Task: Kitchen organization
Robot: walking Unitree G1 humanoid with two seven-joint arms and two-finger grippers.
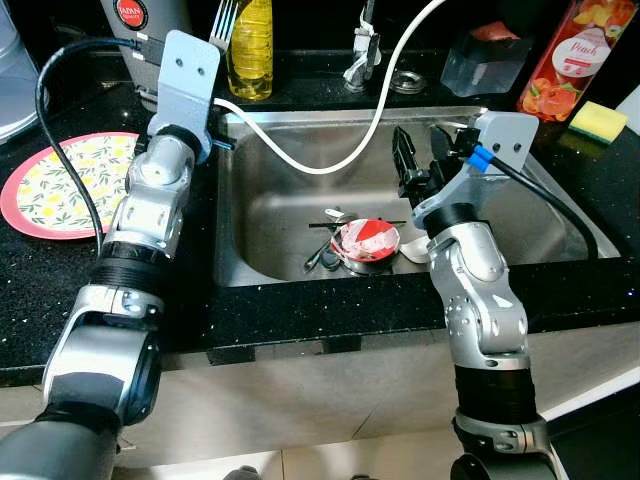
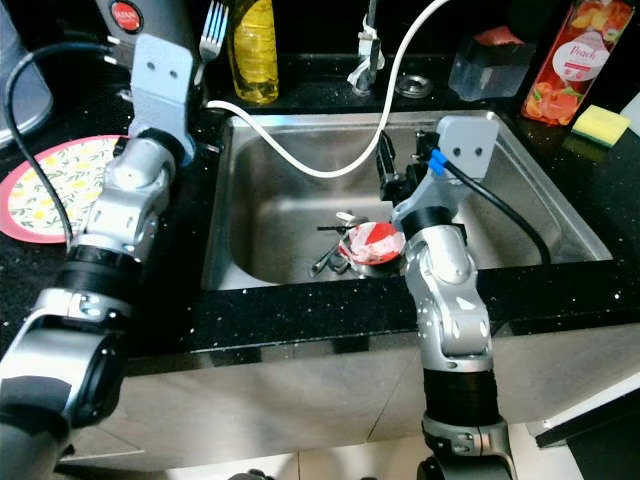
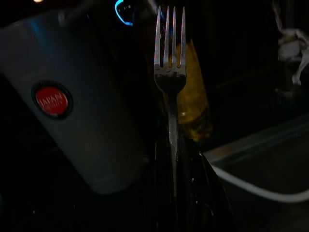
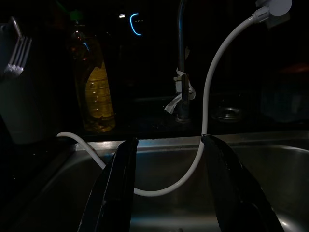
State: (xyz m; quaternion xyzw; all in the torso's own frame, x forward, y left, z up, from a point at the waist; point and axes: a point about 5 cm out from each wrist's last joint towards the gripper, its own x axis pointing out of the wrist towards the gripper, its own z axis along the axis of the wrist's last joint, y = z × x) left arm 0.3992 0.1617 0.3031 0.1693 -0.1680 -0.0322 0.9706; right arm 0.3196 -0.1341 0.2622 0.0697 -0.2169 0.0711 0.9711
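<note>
Left gripper clamped fork upright at sink's 10 o'clock; thin grip risked slipping. Right gripper spread, empty.

yellow bottle, lemon-patterned pink-rimmed plate

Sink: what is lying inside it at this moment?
In the sink lie a red-and-white bowl, dark cutlery beside it and a white hose looping across. The open right tool hovers above. Whatever lies under the bowl is covered.
</note>
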